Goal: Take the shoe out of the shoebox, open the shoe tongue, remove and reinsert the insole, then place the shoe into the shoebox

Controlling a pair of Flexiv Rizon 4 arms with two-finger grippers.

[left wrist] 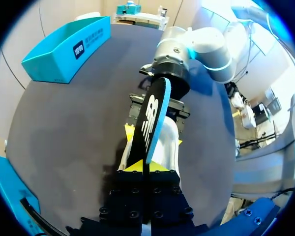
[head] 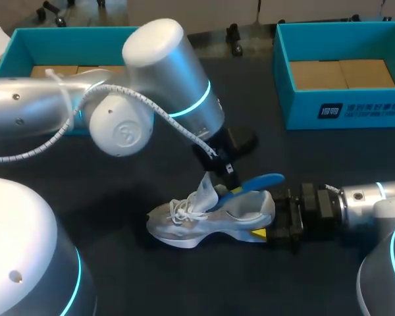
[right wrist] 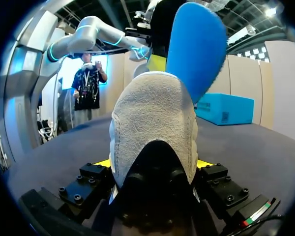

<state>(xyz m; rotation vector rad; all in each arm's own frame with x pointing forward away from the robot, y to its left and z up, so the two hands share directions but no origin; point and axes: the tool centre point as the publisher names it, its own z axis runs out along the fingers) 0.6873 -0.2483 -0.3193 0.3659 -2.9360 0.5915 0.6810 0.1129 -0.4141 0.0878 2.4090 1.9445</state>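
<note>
A grey-white shoe (head: 207, 220) lies on the dark table with its toe to the left and its laces loose. My right gripper (head: 275, 227) comes in from the right, its fingers against both sides of the heel (right wrist: 155, 123), shut on the shoe. A blue insole (head: 260, 182) with a black top side sticks up out of the shoe's opening, slanting toward the heel. My left gripper (left wrist: 143, 169) is shut on the insole's edge just above the shoe, its fingers (head: 225, 172) on the heel side of the tongue. The insole's lower end is hidden inside the shoe.
A teal shoebox (head: 342, 108) with a cardboard floor stands at the back right. A second teal box (head: 23, 46) sits at the back left, partly behind my left arm (head: 164, 79). Bare dark table lies in front of the shoe.
</note>
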